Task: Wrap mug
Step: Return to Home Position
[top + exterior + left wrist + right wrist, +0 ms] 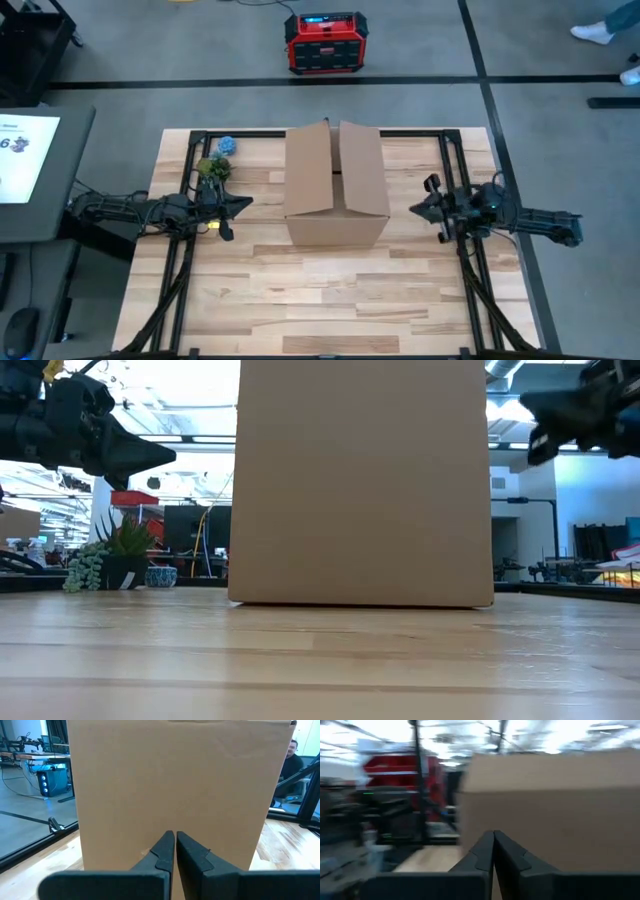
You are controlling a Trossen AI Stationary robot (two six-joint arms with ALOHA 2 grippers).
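A tall brown cardboard box [334, 185] stands on its base in the middle of the table, with two top flaps raised. It fills the middle of the low view [362, 480]. No mug shows in any view. My left gripper [243, 203] hovers left of the box, shut, pointing at the box's left wall [175, 785]. My right gripper [416, 209] hovers right of the box, shut, pointing at its right wall [555, 815]. Neither touches the box.
A small potted plant [212, 168] and a blue object [227, 145] sit near the table's far left corner. A black frame [470, 200] runs along the table's sides. A red device [323, 43] stands on the floor beyond the far edge.
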